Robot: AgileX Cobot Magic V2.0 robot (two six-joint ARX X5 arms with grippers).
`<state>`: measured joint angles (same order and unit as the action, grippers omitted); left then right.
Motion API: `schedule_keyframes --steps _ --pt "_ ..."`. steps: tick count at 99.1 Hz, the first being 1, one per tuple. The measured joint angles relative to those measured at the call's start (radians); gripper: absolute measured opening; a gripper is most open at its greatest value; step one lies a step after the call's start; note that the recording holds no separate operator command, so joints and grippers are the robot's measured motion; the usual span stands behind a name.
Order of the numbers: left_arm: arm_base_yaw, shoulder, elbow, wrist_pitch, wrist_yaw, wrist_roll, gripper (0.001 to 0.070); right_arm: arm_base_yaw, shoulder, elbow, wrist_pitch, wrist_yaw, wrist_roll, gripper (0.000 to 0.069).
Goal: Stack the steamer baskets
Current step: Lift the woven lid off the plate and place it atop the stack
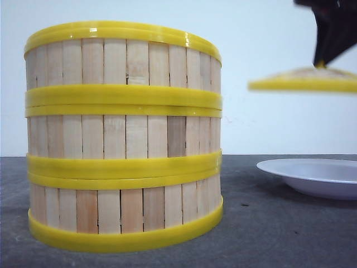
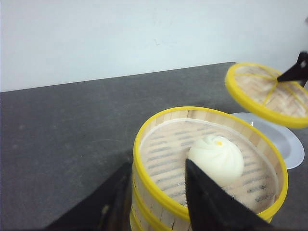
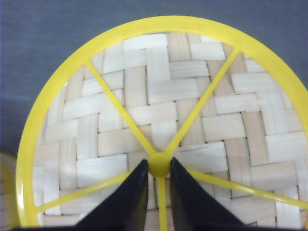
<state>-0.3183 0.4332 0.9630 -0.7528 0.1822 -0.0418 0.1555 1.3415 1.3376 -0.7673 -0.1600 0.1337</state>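
Already the three steamer baskets (image 1: pixel 124 139) stand stacked, a bun (image 2: pixel 215 159) in the top one. Its rim sits clear of the left gripper's (image 2: pixel 156 195) parted fingers. The right gripper (image 3: pixel 158 185) pinches the lid's (image 3: pixel 163 120) knob, aloft beside the stack; only covering seems left.

The front view is taken from table height, facing forward and very close to the stacked steamer baskets (image 1: pixel 124 137), which fill the left half of it. The left wrist view is aimed down from above the near side of the stack, into the top basket (image 2: pixel 210 166), with the table (image 2: pixel 67 144) stretching to the wall. The right wrist view is pressed close over the woven lid (image 3: pixel 163 120). The lid (image 1: pixel 305 81) and white plate (image 1: pixel 312 176) are shared by front and left wrist views.
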Motion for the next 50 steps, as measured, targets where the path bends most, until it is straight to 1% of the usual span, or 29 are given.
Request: schedule_keyframes --steps 13,27,50 --pt "0.000 0.000 0.000 -0.002 0.000 0.000 0.0194 0.055 0.000 0.120 -0.031 -0.051 -0.002 0.0048" --pt "0.000 0.000 0.000 -0.007 0.000 0.000 0.0194 0.144 0.001 0.237 -0.068 -0.098 -0.002 0.0048" --pt "0.000 0.000 0.000 -0.019 0.000 0.000 0.0194 0.326 0.063 0.412 -0.151 -0.101 -0.003 0.0047"
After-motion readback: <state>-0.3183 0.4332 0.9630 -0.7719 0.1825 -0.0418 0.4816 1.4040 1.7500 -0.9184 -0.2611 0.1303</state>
